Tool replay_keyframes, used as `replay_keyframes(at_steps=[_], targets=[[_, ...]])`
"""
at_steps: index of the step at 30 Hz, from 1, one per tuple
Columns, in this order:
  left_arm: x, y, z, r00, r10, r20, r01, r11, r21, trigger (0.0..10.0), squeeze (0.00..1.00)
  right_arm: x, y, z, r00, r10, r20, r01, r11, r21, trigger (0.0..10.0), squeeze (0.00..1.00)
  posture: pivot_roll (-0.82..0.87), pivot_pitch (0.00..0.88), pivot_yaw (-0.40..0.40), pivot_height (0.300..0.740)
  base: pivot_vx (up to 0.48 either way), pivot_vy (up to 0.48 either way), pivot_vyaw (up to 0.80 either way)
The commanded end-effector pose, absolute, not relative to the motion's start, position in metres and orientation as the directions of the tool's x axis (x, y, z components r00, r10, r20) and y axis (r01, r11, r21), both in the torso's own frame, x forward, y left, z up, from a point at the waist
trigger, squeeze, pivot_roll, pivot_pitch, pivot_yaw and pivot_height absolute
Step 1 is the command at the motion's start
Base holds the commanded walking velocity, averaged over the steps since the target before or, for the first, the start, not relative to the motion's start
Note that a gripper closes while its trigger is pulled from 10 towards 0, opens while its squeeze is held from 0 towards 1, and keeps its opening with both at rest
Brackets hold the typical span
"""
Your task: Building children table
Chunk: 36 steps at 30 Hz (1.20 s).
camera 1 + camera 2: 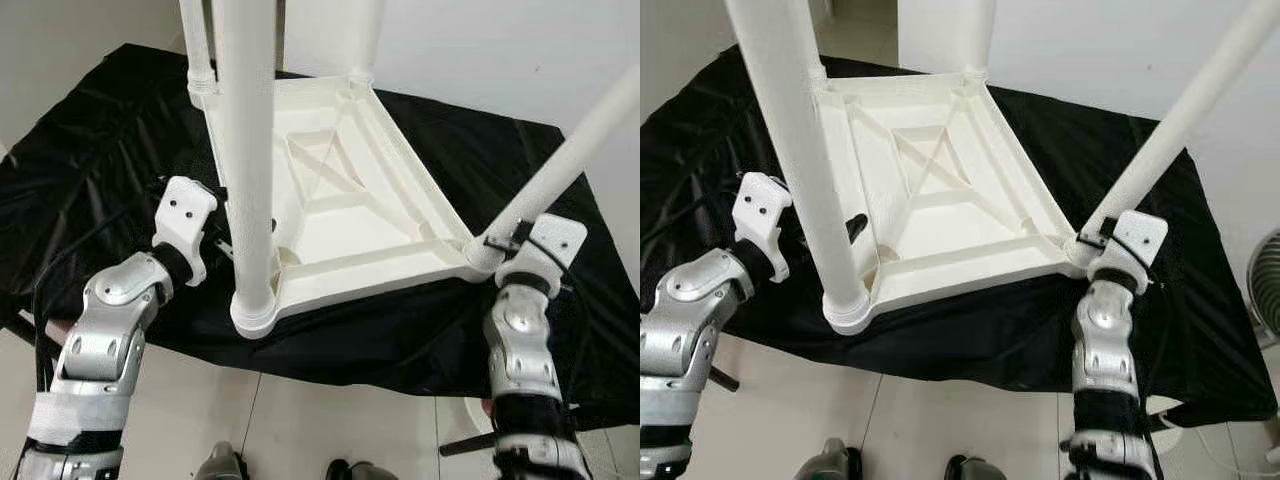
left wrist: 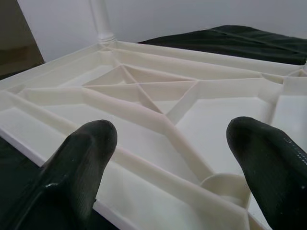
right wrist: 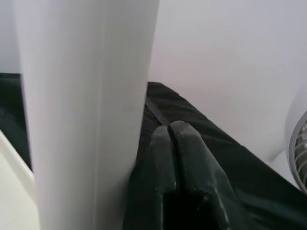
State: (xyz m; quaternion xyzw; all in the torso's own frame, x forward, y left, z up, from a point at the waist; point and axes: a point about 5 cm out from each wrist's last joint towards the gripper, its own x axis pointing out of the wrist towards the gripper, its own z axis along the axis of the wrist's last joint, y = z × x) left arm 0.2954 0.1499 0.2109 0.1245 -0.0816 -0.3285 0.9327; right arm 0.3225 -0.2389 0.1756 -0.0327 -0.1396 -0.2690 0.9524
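A white plastic children's table (image 1: 340,200) lies upside down on a black cloth (image 1: 90,160), its legs pointing up. My left gripper (image 2: 172,139) is open at the table's near left edge, beside the near left leg (image 1: 250,150), with its fingers (image 2: 91,143) over the ribbed underside and holding nothing. My right gripper (image 3: 172,132) is at the near right corner. Its two fingers are pressed together and lie against the side of the slanting near right leg (image 1: 570,160), close to that leg's socket. Two more legs (image 1: 197,50) stand at the far corners.
The black cloth hangs over the front edge above a tiled floor (image 1: 300,420). A fan (image 1: 1265,290) stands on the floor at the right. A white wall (image 1: 480,50) is close behind. Dark cables (image 1: 60,270) run near my left arm.
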Motion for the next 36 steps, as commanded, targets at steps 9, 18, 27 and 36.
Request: replay_keyframes(at_steps=[9,18,27,36], targets=[[0.283,0.123,0.21,0.699,-0.71,0.085,0.678,0.696,0.238,10.0,0.0,0.361,-0.219,0.19,0.885,-0.384,0.263,0.374,0.923,0.091,10.0,0.0,0.18,0.137,-0.05,0.74,0.0,0.0,0.0],[0.28,0.117,0.214,0.68,-0.727,0.094,0.696,0.681,0.229,10.0,0.0,0.377,-0.195,0.179,0.954,-0.223,0.198,0.204,0.972,0.113,10.0,0.0,0.18,0.136,-0.045,0.74,0.0,0.0,0.0],[0.28,0.112,0.217,0.672,-0.734,0.099,0.705,0.675,0.217,10.0,0.0,0.391,-0.204,0.194,0.952,-0.218,0.214,0.191,0.972,0.14,10.0,0.0,0.17,0.135,-0.028,0.74,0.0,0.0,0.0],[0.282,0.107,0.22,0.679,-0.726,0.114,0.697,0.685,0.212,10.0,0.0,0.387,-0.218,0.196,0.912,-0.319,0.258,0.3,0.947,0.111,10.0,0.0,0.18,0.141,-0.031,0.74,0.0,0.0,0.0]])
